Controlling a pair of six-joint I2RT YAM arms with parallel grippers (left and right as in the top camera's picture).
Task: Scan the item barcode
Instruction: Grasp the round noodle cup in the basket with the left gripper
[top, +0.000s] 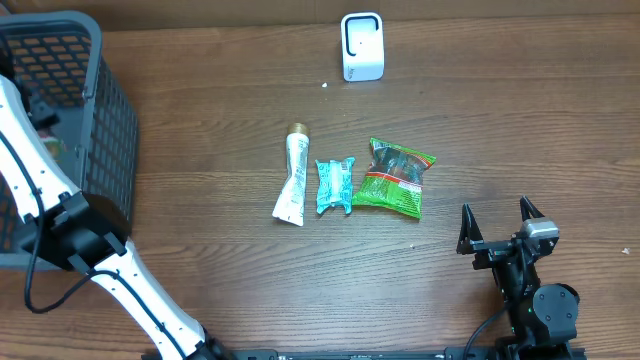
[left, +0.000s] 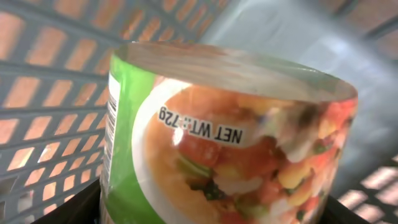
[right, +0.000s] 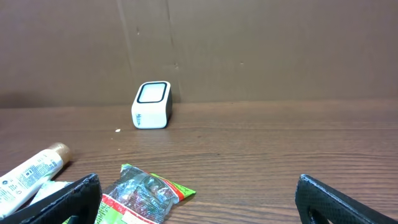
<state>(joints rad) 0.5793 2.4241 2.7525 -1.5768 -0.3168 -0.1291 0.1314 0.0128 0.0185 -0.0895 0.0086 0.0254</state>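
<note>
My left arm (top: 130, 285) rises from the near edge of the table (top: 220, 90) to a black elbow, then folds back so the white forearm leans over the rim of the grey basket (top: 110, 110) at the far left corner. From above, the wrist end is lost against the mesh. My left gripper (left: 214, 214) is inside the basket, mesh walls on every side. Its dark fingers (left: 62, 208) are pressed against both flanks of a can (left: 230, 137), so I have it clasped. The can fills the wrist view, tilted, with a green label and a picture of chopped vegetables. The net-weight print reads upside down to me. A strip of fine bars that looks like the barcode (left: 112, 102) runs along the label's left edge. My right arm sits at the near right of the table, forearm short and level. My right gripper (top: 495, 208) points toward the far edge, jaws spread wide and empty well above the wood. To its left lie a green bag (top: 396, 178), a teal packet (top: 334, 186) and a tube (top: 293, 178), side by side at mid-table. The white scanner (top: 361, 45) stands beyond them at the far edge, well apart from the basket and the can.
</note>
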